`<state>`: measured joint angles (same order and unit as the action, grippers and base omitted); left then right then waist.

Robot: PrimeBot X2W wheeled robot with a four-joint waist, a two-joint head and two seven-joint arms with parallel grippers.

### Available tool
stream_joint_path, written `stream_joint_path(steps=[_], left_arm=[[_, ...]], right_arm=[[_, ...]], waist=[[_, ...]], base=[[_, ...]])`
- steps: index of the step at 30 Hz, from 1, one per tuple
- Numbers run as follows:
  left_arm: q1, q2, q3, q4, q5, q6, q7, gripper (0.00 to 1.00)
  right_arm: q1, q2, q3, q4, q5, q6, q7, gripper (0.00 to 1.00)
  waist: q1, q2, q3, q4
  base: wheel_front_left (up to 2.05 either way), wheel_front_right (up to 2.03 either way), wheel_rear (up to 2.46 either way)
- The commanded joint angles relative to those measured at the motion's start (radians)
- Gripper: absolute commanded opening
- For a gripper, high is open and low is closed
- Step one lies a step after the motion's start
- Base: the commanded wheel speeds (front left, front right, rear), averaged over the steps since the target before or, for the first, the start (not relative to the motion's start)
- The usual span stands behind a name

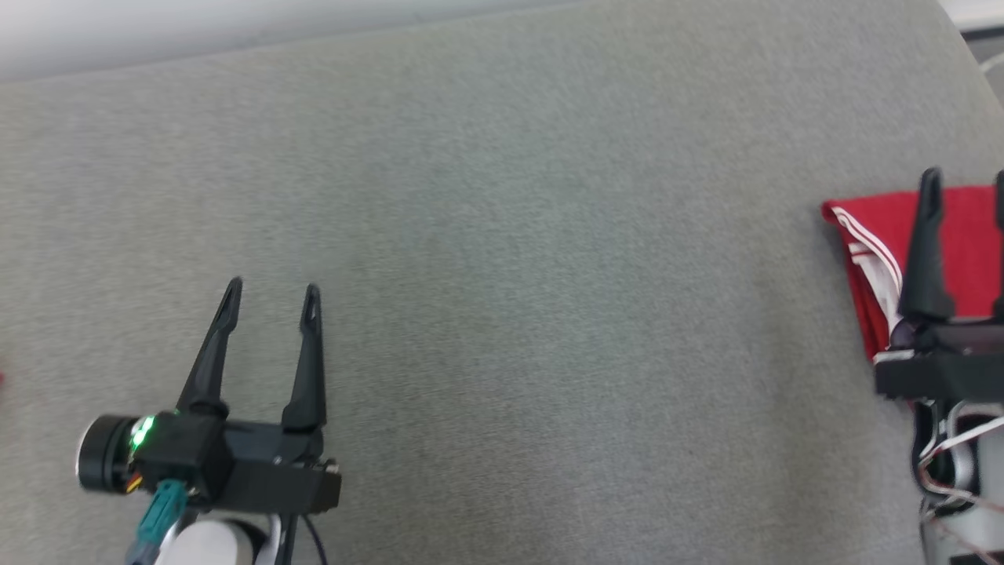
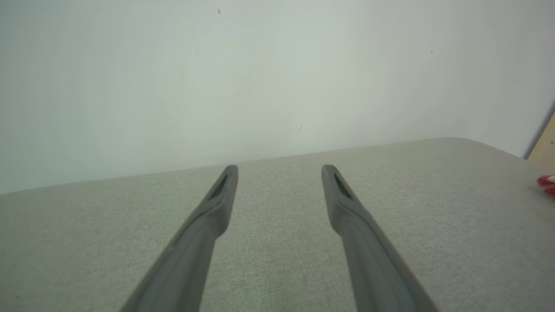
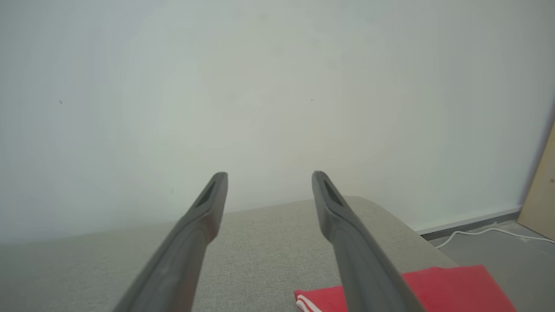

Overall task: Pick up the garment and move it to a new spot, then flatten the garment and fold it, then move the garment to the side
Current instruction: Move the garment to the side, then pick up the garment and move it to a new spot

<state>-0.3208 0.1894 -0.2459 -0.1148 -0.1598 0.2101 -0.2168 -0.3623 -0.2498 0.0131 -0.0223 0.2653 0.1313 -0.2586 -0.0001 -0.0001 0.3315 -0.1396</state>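
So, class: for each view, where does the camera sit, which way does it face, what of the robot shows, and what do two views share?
Head view: on the head, facing down at the grey surface; left end effector and right end effector show.
Left wrist view: on the left wrist, facing along its open fingers toward the wall.
Right wrist view: on the right wrist, likewise along its fingers.
Shared: both wrist views catch the red garment.

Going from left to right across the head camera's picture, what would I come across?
The left gripper, jaws open → bare grey fabric surface → red garment at the right edge.
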Motion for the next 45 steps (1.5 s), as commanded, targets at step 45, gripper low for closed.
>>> stream_joint_path(steps=[45], left_arm=[[0.307,0.067,0.079,0.006,-0.105,0.072,0.038,1.00]], right_arm=[[0.509,0.123,0.109,-0.306,-0.166,-0.001,0.277,1.00]], waist=[[0.0001,0.0001,-0.306,0.134]], base=[[0.00,0.00,0.00]])
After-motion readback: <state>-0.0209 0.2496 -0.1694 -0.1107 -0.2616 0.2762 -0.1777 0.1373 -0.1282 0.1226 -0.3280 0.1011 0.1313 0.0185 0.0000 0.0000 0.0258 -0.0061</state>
